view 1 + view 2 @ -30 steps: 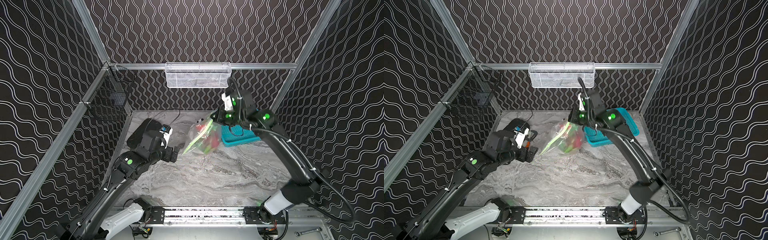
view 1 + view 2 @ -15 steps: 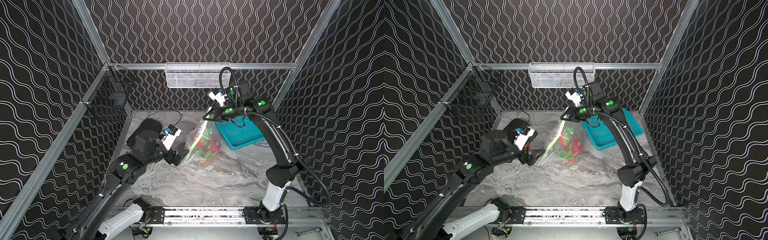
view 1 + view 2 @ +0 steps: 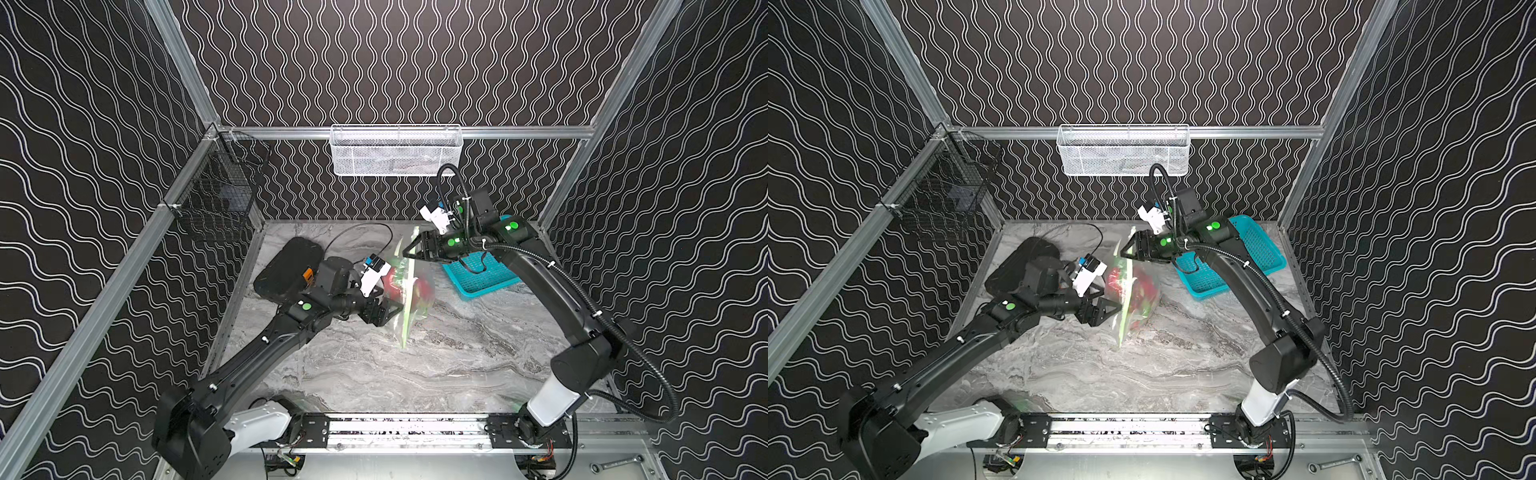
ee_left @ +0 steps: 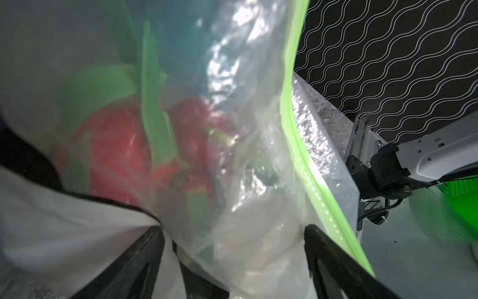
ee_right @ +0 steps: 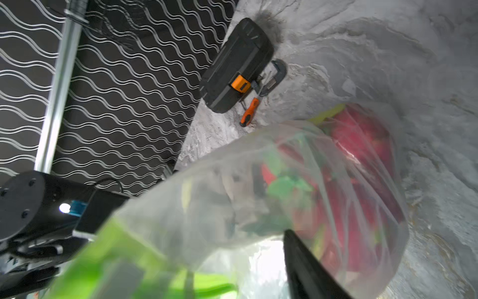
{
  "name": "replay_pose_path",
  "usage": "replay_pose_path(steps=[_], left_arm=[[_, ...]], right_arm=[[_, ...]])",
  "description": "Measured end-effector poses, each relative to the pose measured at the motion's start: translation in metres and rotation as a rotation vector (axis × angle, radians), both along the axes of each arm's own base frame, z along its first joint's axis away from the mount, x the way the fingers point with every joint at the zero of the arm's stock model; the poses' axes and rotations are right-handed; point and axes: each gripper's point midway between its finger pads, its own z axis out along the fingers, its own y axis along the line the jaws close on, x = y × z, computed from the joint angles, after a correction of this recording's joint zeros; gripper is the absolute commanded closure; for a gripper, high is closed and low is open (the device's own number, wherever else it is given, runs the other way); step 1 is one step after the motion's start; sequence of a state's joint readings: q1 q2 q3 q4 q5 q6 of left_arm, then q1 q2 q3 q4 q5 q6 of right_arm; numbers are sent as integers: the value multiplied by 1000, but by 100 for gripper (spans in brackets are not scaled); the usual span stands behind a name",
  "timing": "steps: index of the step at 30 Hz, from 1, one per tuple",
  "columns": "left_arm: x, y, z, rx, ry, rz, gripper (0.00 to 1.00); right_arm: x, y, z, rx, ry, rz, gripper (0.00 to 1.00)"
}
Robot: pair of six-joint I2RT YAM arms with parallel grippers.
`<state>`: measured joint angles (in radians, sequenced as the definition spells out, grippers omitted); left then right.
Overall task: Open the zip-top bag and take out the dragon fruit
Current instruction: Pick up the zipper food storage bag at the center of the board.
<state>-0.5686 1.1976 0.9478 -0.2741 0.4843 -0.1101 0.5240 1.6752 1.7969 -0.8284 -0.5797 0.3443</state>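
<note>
There is one zip-top bag (image 3: 1133, 309), at least two dragon fruit (image 3: 1144, 286), one teal basket (image 3: 1260, 245).

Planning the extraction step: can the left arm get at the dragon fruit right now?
Probably not. The dragon fruit sits inside the zip-top bag; the left end effector faces plastic film, and no open mouth shows.

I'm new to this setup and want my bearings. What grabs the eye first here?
The zip-top bag stands on edge mid-table, its lime-green strip running up it, red dragon fruit showing through the clear plastic. The left gripper and right gripper flank it, the left at its side, the right at its top. A teal basket sits behind it by the right arm.
</note>
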Motion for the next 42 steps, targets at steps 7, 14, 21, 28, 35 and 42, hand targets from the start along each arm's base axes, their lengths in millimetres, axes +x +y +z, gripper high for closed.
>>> replay_pose_path(steps=[7, 14, 21, 28, 35, 42], left_arm=[[13, -16, -7, -46, 5, -22, 11], [14, -20, -1, -71, -7, -22, 11], [10, -10, 21, -67, -52, 7, 10], [-1, 37, 82, -43, -217, 111, 9], [-23, 74, 113, 17, -310, 151, 9], [-39, 84, 112, 83, -344, 114, 9]], right_arm=[[8, -1, -16, -18, -16, -83, 36], [28, -8, -4, -111, -107, -229, 86], [54, -7, 10, -190, -164, -302, 100], [36, 31, 76, -252, -479, -71, 100], [-17, 60, 98, -347, -814, 302, 100], [-55, 24, 69, -520, -971, 582, 100]])
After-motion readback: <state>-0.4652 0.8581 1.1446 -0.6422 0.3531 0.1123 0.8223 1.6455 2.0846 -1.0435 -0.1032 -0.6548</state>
